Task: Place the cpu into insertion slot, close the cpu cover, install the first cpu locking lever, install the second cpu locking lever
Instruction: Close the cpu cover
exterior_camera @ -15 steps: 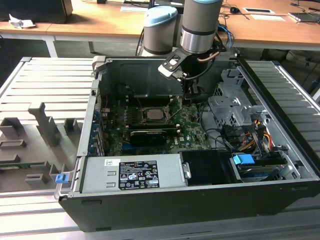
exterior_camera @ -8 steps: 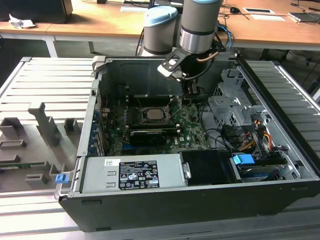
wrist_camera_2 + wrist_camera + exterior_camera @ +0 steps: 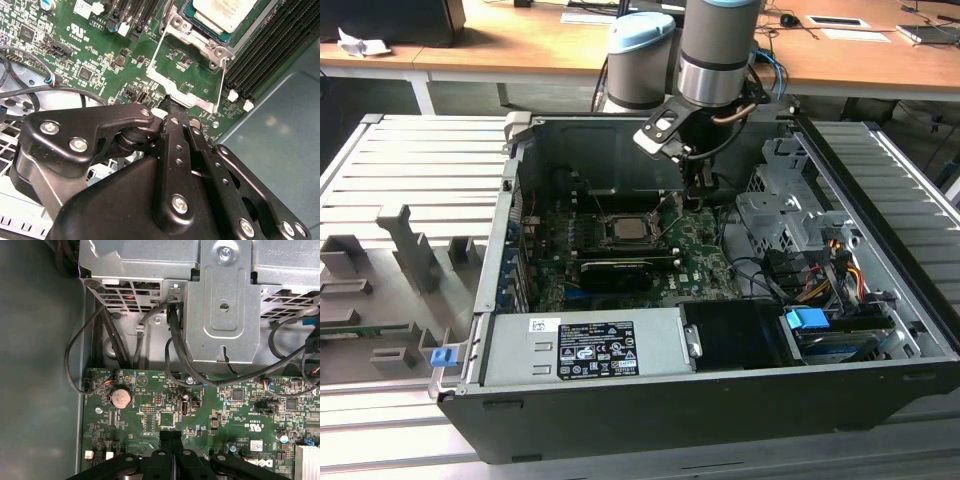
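Black two-fingered gripper (image 3: 171, 102) is down inside the open dark-grey computer case (image 3: 720, 420), over the green circuit board (image 3: 150, 410), to the exterior view's right of the socket. In both wrist views its fingers (image 3: 165, 440) are pressed together, with nothing discernible between the tips. The tips sit at the edge tab of the thin silvery metal cpu cover (image 3: 200, 42). Contact unconfirmed, as the gripper's own linkage blocks the spot. The flat square silvery-grey cpu (image 3: 225, 12) lies in the square black insertion slot (image 3: 610, 238), beside the open cover and cut off at the picture edge. Thin wire levers (image 3: 159, 47) run beside the frame. Latched or loose: cannot tell.
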Tool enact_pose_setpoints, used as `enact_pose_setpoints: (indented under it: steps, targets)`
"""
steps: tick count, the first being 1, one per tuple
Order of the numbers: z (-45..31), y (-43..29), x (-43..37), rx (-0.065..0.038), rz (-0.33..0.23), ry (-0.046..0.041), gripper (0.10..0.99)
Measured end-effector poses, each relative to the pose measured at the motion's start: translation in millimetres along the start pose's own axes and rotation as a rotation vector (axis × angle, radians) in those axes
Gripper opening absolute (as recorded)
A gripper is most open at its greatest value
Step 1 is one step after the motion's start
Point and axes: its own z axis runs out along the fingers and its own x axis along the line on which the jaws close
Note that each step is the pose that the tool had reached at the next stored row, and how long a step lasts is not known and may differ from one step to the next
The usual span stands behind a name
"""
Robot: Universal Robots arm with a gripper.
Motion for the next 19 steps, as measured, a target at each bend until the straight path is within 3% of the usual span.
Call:
enact_pose_setpoints:
  steps: [19]
  targets:
    - [-0.3, -7.6, 0.3, 0.0, 0.0, 0.0, 0.106]
